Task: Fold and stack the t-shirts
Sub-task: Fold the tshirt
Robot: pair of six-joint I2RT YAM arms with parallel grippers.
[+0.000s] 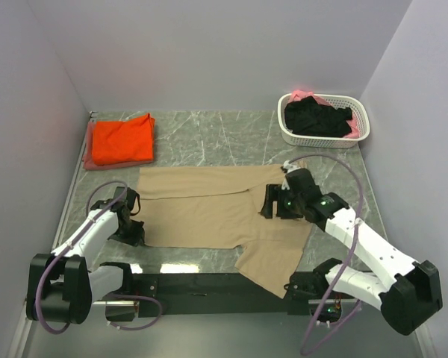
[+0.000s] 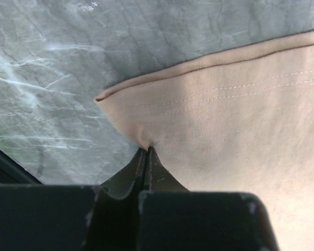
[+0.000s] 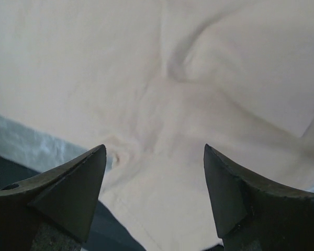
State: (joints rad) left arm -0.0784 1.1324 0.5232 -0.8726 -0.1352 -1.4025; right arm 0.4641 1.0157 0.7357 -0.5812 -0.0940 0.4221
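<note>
looking at the tan t-shirt (image 1: 209,212), it's spread flat mid-table with its long axis running left to right, hem end at the left and sleeves at the right. the left gripper (image 2: 147,151) is pinched tight on the hem edge just beside a corner. the right gripper (image 3: 154,151) has its jaws wide apart over the sleeve end, cloth directly below, gripping nothing. i'd say it's clearly the nearer arm for that end. the folded orange t-shirt (image 1: 122,139) sits at the far left.
</note>
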